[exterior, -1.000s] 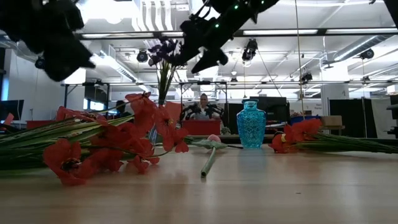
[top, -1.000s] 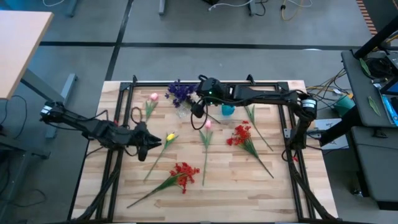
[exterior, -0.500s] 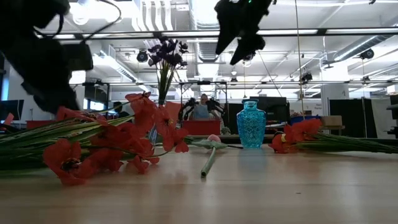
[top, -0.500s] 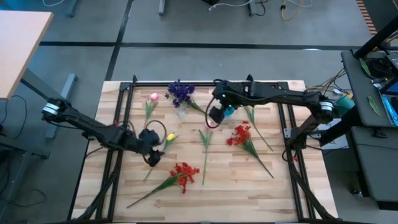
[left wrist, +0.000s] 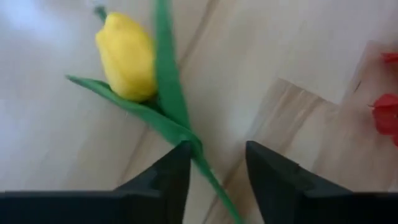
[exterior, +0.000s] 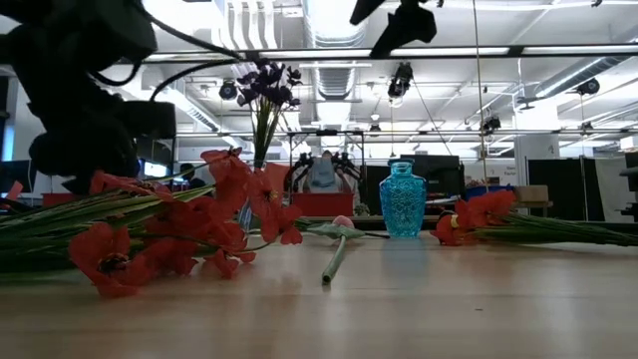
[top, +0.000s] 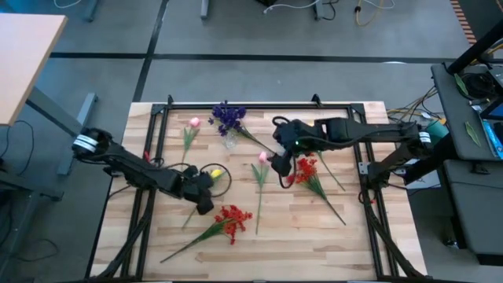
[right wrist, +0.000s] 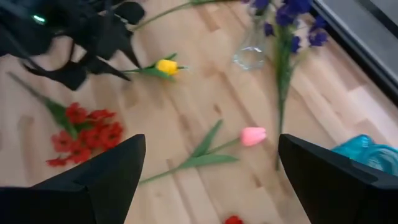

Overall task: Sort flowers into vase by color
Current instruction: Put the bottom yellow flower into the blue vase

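Your left end effector [top: 203, 191] sat low over the tabletop [top: 346, 244] with its fingers apart, and the yellow tulip [left wrist: 126, 57] lay directly ahead of them. In the left wrist view the stem [left wrist: 208, 171] ran back from the bud and passed into the gap between the two fingers, so the flower's long axis lined up roughly with your approach and not across it. The bud itself was just beyond the fingertips; the stem was the part within reach. Nothing was clamped yet: the fingers straddled the stem without pressing on it, as far as the view showed.

From above, the yellow tulip [top: 214, 173] lay just ahead of that end effector, with its stem trailing back beneath the arm. The left arm was plainly the nearer one for this flower. I judged the coming grasp to turn on whether the fingers closed on the thin stem behind the leaf or slid off along it.

Your right end effector [top: 280, 163] hung above the tabletop, well apart from the yellow tulip, fingers wide apart and empty. The pink tulip [right wrist: 253, 135] lay below and ahead of it, its stem running away from the bud, with the red cluster [top: 305, 170] just beside. The glass vase [top: 229, 140] holding purple flowers [top: 228, 118] stood farther off, beyond the pink tulip from the right end effector.
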Tool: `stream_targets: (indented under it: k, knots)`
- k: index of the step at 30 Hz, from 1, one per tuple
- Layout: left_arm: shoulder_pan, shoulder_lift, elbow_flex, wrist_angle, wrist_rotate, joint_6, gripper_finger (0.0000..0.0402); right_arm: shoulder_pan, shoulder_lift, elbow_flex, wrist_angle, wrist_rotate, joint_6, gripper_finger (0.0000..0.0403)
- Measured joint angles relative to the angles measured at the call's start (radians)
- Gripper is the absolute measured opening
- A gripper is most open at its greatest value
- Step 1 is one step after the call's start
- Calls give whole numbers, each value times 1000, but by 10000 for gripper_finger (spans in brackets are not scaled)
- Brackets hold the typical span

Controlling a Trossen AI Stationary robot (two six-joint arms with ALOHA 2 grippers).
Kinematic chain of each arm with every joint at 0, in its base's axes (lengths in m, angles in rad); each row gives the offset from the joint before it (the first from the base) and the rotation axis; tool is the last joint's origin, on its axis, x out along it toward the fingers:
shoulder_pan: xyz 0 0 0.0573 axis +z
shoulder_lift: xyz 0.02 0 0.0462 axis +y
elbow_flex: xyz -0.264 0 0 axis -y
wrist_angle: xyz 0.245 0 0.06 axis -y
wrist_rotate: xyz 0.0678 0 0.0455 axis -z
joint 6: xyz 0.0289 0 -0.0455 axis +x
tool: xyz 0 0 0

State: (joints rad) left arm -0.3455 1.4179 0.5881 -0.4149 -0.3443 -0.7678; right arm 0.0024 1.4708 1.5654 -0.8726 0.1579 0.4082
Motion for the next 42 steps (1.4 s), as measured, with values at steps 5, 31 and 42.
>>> stream_targets:
  k: [5, 31, 42]
  knots:
    - [2, 109, 66, -93, -33, -104, 92, 53, 1, -1, 3, 1, 34, 359]
    - [-146, -286, 141, 51, -110, 196, 0, 349, 2, -126, 118, 320, 16, 359]
    - [-160, -339, 47, 833, -66, 753, 0, 370, 55, -501, 1273, 306, -383, 359]
